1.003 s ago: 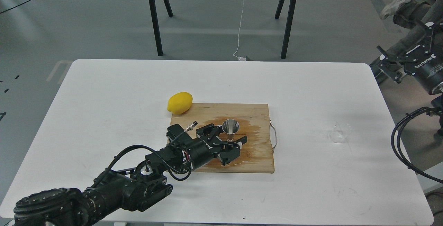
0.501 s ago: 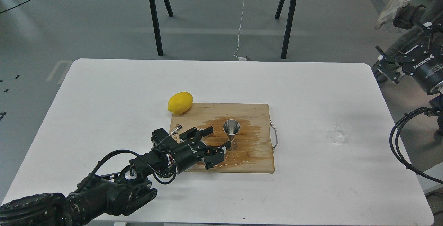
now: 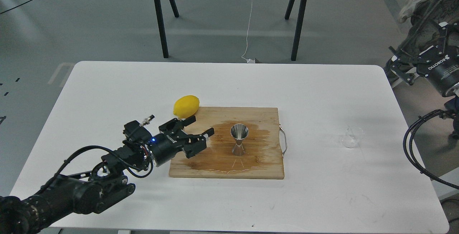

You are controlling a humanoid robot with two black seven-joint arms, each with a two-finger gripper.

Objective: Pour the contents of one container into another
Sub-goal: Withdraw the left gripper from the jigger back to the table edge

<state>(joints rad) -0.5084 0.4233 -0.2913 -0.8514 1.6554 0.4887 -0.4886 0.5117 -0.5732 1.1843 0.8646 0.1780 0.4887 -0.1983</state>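
The steel jigger (image 3: pixel 239 143) stands upright in the middle of a wet wooden cutting board (image 3: pixel 263 117). Off to its left, over the board's left edge, my left gripper (image 3: pixel 202 125) hangs open with nothing between its fingers, a good hand's width from the jigger. Far to the right, alone on the white table (image 3: pixel 308 87), the small clear glass vessel (image 3: pixel 352 137) sits upright. My right gripper (image 3: pixel 390 60) hovers beyond the table's right edge, above and right of the glass; its fingers look spread and empty.
A yellow lemon (image 3: pixel 186 105) rests at the board's back left corner, just behind my left gripper. A metal handle (image 3: pixel 284 141) sticks out of the board's right side. A black-legged stand (image 3: pixel 229 15) is on the floor behind the table.
My left gripper has let go of the jigger and drawn back leftwards, from around its waist to the board's left edge. The jigger stays upright. The right arm has barely shifted.
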